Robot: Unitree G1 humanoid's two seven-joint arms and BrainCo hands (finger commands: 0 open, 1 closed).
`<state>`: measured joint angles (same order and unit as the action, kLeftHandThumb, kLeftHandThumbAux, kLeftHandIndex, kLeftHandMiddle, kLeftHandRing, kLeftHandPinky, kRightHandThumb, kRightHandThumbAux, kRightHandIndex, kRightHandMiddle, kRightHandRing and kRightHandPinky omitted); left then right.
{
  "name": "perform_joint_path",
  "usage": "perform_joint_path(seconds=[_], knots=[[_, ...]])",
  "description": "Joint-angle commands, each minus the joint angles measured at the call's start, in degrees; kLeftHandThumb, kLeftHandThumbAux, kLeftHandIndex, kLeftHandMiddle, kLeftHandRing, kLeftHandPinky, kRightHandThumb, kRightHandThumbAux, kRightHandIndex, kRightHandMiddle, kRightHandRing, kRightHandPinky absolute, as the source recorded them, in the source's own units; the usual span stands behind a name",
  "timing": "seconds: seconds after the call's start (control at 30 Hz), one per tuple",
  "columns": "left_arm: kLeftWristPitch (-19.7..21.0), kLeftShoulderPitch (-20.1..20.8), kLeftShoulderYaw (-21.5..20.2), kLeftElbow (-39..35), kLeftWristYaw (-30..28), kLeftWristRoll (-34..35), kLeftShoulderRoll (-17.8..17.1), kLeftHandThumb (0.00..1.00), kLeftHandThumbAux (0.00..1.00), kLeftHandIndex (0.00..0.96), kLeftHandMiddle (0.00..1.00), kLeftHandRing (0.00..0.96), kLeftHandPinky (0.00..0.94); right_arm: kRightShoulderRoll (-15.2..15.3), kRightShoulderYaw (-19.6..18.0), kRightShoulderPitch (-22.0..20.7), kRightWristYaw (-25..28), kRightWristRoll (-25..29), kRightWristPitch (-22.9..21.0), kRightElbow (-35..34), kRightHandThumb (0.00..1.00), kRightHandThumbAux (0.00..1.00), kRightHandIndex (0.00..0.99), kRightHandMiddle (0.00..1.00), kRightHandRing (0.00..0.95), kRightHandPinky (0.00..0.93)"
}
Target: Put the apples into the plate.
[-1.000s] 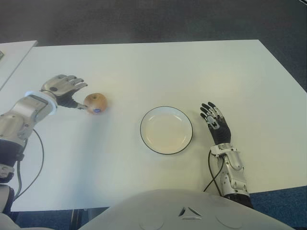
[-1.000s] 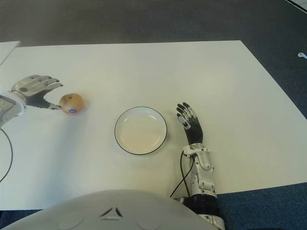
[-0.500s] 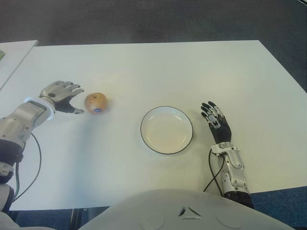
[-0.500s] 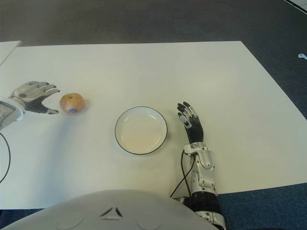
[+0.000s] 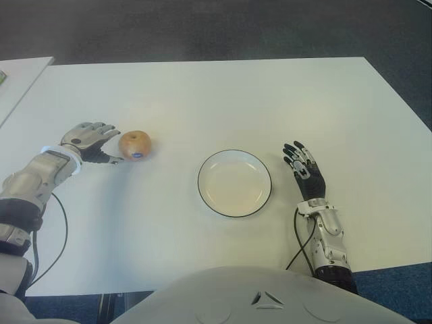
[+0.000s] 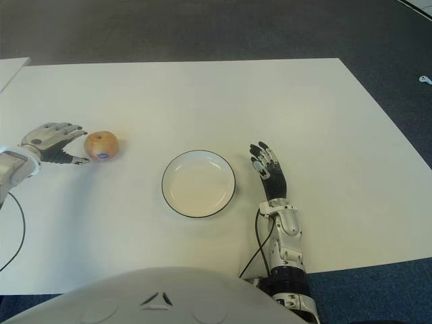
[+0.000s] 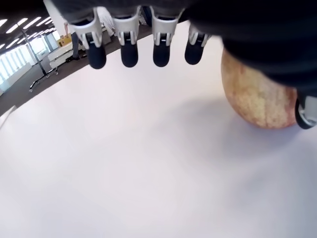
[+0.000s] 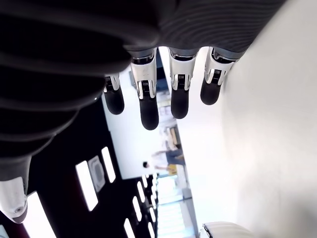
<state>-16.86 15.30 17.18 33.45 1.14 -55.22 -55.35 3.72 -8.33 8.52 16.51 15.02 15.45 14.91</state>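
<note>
White tabletop (image 5: 223, 94): the left hand (image 5: 91, 140), fingers spread and empty, sits just beside the apple (image 5: 135, 144), left of the empty plate (image 5: 234, 183). Wrapping fingers fully around before lifting should prevent rolling; the right hand (image 5: 304, 173) lies open beside the plate's right.

white table (image 5: 223, 94) | apple (image 5: 135, 144) | empty plate (image 5: 234, 183)

Apple (image 5: 135, 144): yellow-red skin, 1 blue sticker. Plate (image 5: 210, 200): cream-white, thin black rim. Table (image 5: 223, 101): plain white. Left hand (image 5: 90, 140): silver-grey with dark palm. Right hand (image 5: 304, 173): black with silver knuckles. Floor (image 5: 202, 30): dark grey.
</note>
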Motion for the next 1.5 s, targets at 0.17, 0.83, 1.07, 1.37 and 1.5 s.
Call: perform_joint_path(seconds=[0.17,0.83,1.07,1.37,1.5], knots=[[-1.12,2.05,1.77,3.76,3.47,1.65,2.93,0.305,0.273,0.000,0.000,0.000,0.016,0.19,-0.56,1.90,-0.55,-0.44,-2.97,5.42,0.294,0.545,0.118,0.194,0.107,0.014],[1.76,4.94,5.14,6.19,4.35,1.90,5.94,0.266,0.262,0.000,0.000,0.000,0.004,0.57,-2.05,-1.03,-0.54,-0.38,-2.26,10.40,0.307,0.536,0.138,0.188,0.094,0.007],[2.74,5.49,5.88,6.60,3.65,1.94,6.19,0.277,0.246,0.000,0.000,0.000,0.001,1.05,-2.31,-2.21,-0.50,-0.70,-1.53,12.39,0.297,0.538,0.140,0.183,0.089,0.005],[3.90,6.76,6.71,7.95,4.89,1.85,6.29,0.271,0.244,0.000,0.000,0.000,0.009,1.46,-2.83,-3.87,-0.54,-0.63,-0.49,15.62,0.291,0.534,0.136,0.187,0.095,0.007],[3.63,7.41,7.14,8.60,5.98,1.56,5.91,0.259,0.240,0.000,0.000,0.000,0.009,1.54,-2.99,-4.57,-0.90,-1.01,0.30,17.04,0.286,0.534,0.137,0.188,0.096,0.001]])
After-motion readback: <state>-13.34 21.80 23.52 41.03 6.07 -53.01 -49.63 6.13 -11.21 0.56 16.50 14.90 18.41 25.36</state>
